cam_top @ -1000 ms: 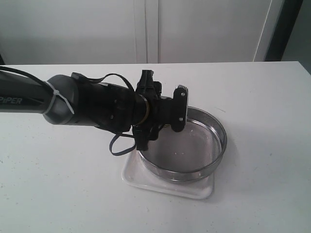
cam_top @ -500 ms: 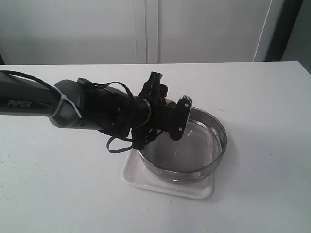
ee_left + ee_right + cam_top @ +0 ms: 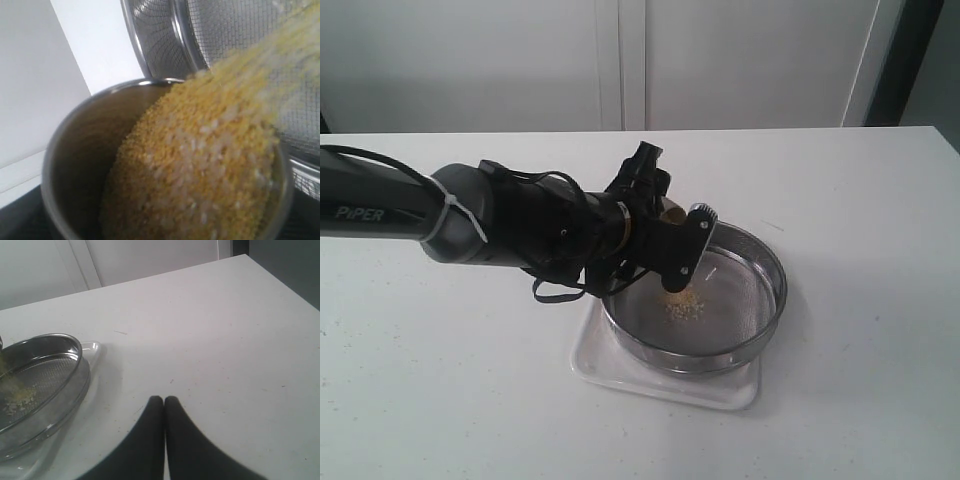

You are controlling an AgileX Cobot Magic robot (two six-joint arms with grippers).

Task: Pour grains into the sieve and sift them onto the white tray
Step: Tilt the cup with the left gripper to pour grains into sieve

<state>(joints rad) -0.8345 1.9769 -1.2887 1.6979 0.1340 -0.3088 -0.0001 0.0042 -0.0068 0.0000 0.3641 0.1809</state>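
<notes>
Grains (image 3: 685,306) newly on sieve (image 3: 772,268) mesh; left claw (image 3: 670,222) around tilted cup (image 3: 75,150); right claw (image 3: 164,401) closed, wrist-view only

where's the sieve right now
In the exterior view the sieve sits just right of centre, resting on the white tray, with a small pile of grains on its mesh.

A white table (image 3: 860,200) fills the foreground. Behind it stand pale panels (image 3: 740,60), perhaps cupboard doors, with a dark strip (image 3: 912,60) rightward
</notes>
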